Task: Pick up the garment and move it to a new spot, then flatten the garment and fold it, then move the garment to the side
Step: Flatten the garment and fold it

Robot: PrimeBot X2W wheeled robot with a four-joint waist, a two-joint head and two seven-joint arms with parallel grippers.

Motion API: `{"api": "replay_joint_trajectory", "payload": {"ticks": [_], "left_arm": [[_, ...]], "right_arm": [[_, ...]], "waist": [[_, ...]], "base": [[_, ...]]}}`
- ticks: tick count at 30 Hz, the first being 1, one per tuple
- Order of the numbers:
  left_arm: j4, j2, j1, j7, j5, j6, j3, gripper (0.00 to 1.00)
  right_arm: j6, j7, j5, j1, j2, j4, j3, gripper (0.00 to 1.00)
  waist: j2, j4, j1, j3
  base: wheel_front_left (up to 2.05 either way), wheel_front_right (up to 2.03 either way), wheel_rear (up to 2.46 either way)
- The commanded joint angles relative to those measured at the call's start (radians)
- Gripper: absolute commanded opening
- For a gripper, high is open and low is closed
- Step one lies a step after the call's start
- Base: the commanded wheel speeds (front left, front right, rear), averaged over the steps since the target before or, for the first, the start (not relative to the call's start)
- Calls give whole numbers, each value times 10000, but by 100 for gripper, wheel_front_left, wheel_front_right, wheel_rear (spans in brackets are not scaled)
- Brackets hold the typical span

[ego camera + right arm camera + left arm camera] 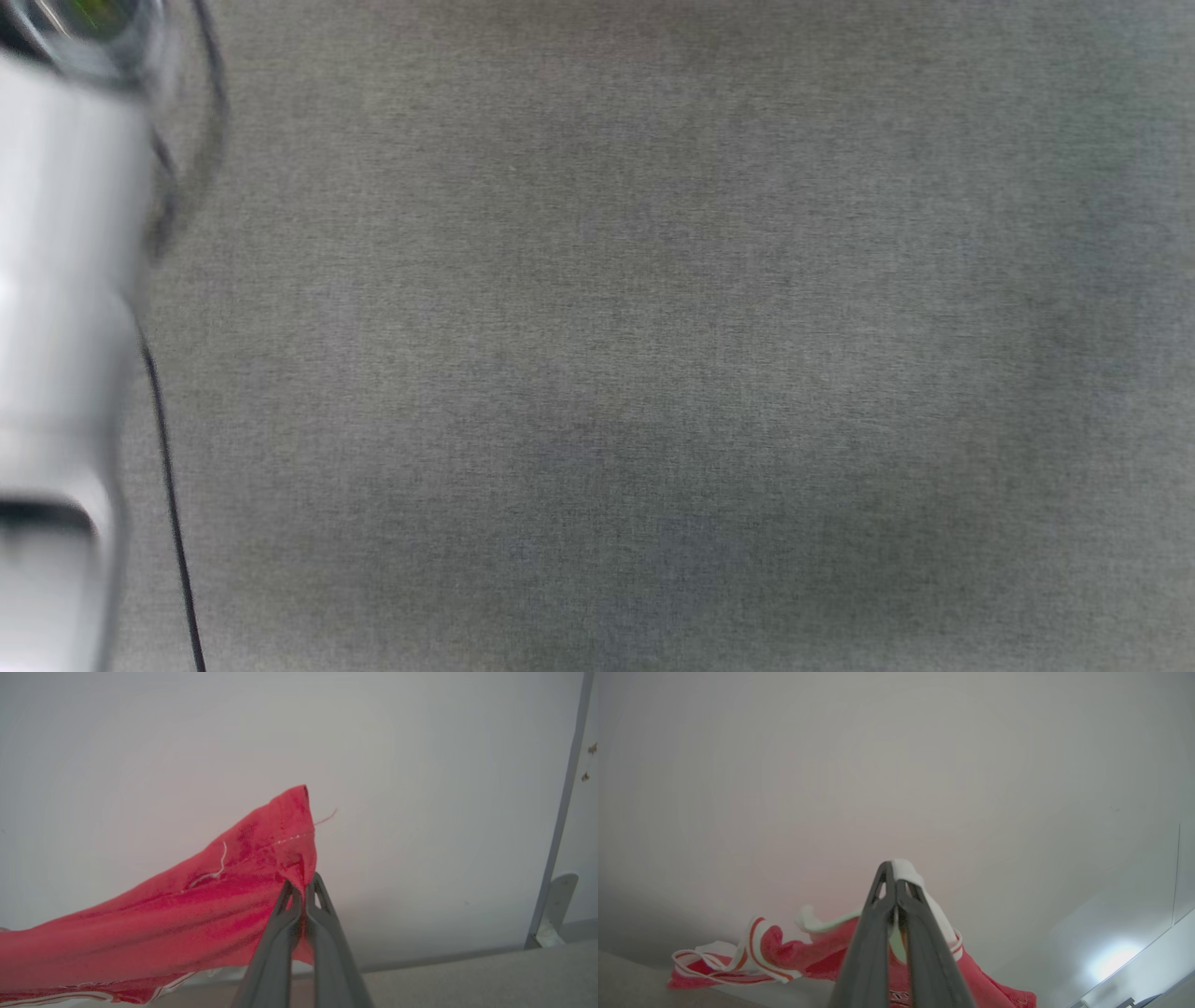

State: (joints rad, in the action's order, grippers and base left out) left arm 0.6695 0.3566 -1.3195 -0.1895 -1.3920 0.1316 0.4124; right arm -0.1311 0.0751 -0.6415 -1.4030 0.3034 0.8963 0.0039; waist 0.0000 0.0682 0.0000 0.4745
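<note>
Counter (pixel 653 373): plain grey woven covering, with soft darker patches toward 6 o'clock in the head view. In the right wrist view its grey surface runs along the 5 o'clock edge and meets a plain white wall (pixel 420 765). A grey upright strip (pixel 558 826) stands at 3 o'clock, slightly tilted. A pale metal bracket (pixel 553 910) sits at the strip's foot, at the counter's far edge. Small brown marks (pixel 587 763) at 2 o'clock are too small to identify. In the left wrist view, a glossy pale panel (pixel 1111 952) at 4 o'clock carries a bright reflection, with a thin dark seam (pixel 1177 868) just beside it.

A bare room, perhaps a lab: grey cloth-covered table (pixel 653 373), plain white wall (pixel 420 765), and a metal post (pixel 562 812).
</note>
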Motion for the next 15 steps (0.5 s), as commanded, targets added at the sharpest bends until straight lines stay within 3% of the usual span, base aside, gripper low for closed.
{"api": "replay_joint_trajectory", "payload": {"ticks": [1,6,15], "left_arm": [[-453,-5,777,-146,-450,-26,-62,0],[-2181,-14,3661,-326,-1180,-26,263,0],[-4143,605,6990,-599,-989,-26,1190,0]], "right_arm": [[7,110,-223,556,274,-148,183,0],[6,502,-1199,2816,930,-1200,851,0],[6,1412,-2748,6356,1900,-3338,985,0]], "waist": [[0,113,0,6],[0,300,0,-128],[0,331,0,-711]], "base": [[0,0,0],[0,0,0],[0,0,0]]}}
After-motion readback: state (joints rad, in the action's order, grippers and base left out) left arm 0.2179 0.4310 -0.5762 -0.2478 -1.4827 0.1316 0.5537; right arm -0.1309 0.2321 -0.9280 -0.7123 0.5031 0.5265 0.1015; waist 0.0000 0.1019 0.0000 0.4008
